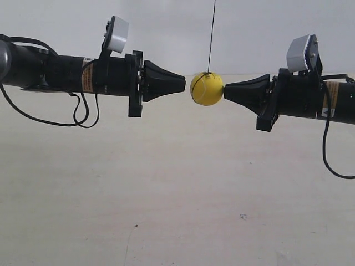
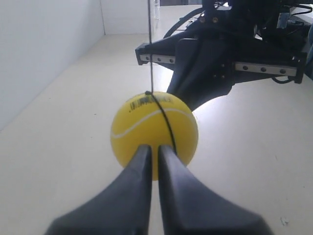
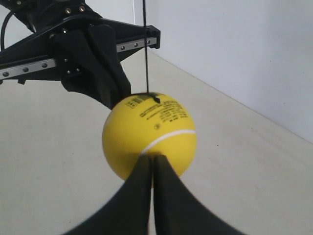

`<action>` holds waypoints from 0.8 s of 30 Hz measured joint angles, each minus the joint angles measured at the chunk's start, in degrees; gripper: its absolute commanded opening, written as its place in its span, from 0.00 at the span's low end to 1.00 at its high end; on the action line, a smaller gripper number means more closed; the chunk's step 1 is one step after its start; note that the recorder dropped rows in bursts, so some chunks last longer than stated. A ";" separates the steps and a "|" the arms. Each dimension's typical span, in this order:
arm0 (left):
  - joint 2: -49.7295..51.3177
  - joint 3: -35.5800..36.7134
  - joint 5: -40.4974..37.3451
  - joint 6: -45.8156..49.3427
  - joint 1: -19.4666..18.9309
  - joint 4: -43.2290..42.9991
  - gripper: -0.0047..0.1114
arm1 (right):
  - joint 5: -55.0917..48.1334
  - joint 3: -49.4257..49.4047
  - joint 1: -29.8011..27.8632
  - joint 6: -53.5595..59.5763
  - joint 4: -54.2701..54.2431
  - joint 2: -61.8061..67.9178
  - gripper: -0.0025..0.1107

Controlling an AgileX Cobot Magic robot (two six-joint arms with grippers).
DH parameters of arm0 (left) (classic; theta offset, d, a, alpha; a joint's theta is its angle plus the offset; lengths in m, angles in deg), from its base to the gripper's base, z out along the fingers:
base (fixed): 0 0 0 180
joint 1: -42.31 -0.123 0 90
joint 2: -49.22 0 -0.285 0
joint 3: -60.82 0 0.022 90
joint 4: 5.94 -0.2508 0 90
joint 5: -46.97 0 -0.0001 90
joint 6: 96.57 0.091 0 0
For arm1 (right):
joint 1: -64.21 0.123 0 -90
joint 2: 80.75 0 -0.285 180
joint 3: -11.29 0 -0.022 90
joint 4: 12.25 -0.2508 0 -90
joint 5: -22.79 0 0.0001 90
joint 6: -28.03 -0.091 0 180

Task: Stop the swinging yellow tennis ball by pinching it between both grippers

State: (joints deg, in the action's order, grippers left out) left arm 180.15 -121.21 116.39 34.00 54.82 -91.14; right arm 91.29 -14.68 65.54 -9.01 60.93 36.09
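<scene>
Yellow tennis ball [image 1: 206, 88] hanging on a thin black string [image 1: 211, 33] over a pale surface [image 1: 166, 210], right gripper [image 1: 225, 90] tip touching it, jaws pressed together, left gripper [image 1: 183, 83] just beside it, jaws drawn to a thin slit, neither grasping anything.

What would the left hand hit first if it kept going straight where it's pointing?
The yellow tennis ball, hanging directly in front of the left hand and in line with its tips. Whether the tips touch it is hard to judge from this view.
</scene>
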 measured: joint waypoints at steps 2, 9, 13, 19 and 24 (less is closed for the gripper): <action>0.00 0.00 0.00 0.00 0.38 0.04 0.08 | 0.00 0.00 0.00 0.00 0.00 0.00 0.02; 0.00 0.00 -0.35 0.00 1.81 0.13 0.08 | 0.00 0.00 0.00 0.00 0.00 0.00 0.02; 0.10 0.00 -0.48 0.00 1.81 0.13 0.08 | 0.32 0.00 0.00 0.00 0.00 0.00 0.02; 0.10 0.00 -1.68 0.00 1.81 0.13 0.08 | 0.41 0.00 0.00 0.00 0.00 0.00 0.02; 0.10 0.00 -1.97 0.00 2.04 0.13 0.08 | 0.41 0.00 0.00 0.00 0.00 0.00 0.02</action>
State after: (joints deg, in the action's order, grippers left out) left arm 180.24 -121.21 114.42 34.00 56.86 -91.01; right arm 91.70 -14.68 65.54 -9.01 60.93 36.09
